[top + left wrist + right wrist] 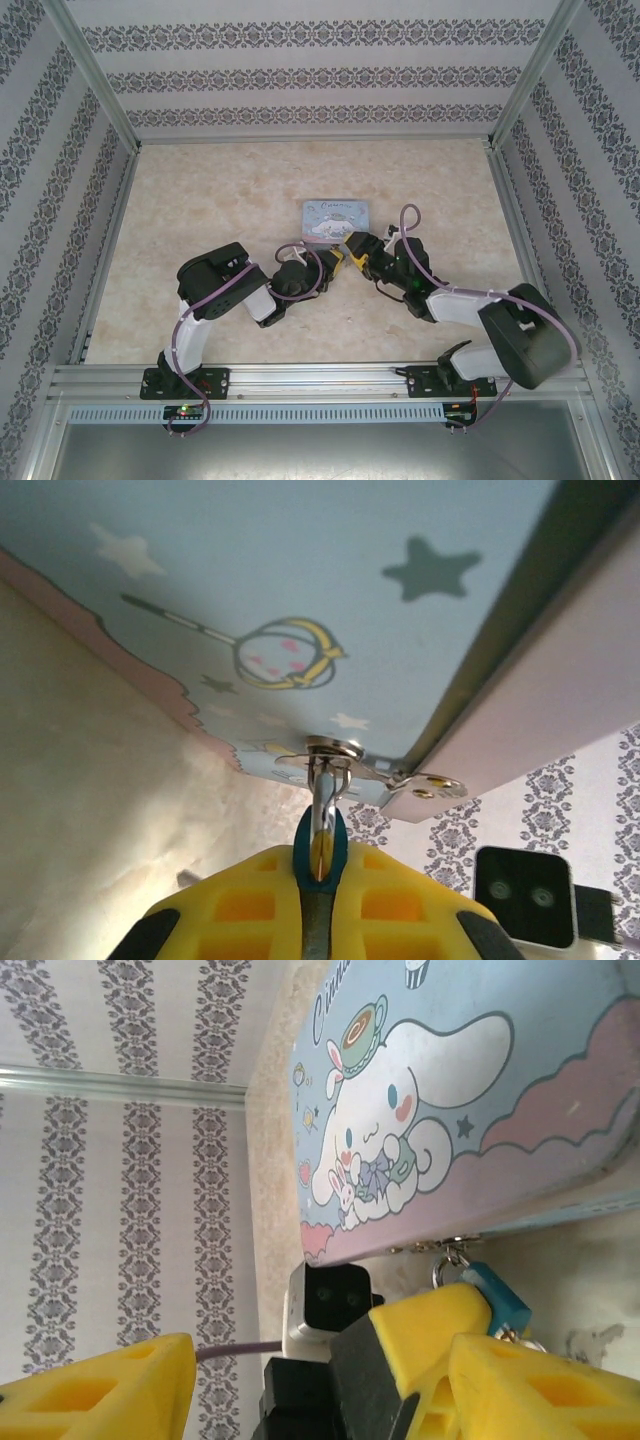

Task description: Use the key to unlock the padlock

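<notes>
Top view: the tin box [336, 215] is seen at frame centre on the table [200, 200], and both arm tips are found just below it.

Left wrist view: the left gripper [320, 870] is seen at bottom centre, its yellow fingers [400, 900] clamped on the padlock [322, 825]. The bluish body is pinched between them. The shackle is threaded through the metal hasp [345, 750] on the tin's edge, mid-frame.

Right wrist view: the right gripper [320, 1370] is spread wide, one finger at lower left and one at lower right, with nothing gripped. The padlock is seen right of centre, hung from the hasp. A small bright metal bit [518, 1338] is noted at its lower end, too small to identify.
</notes>
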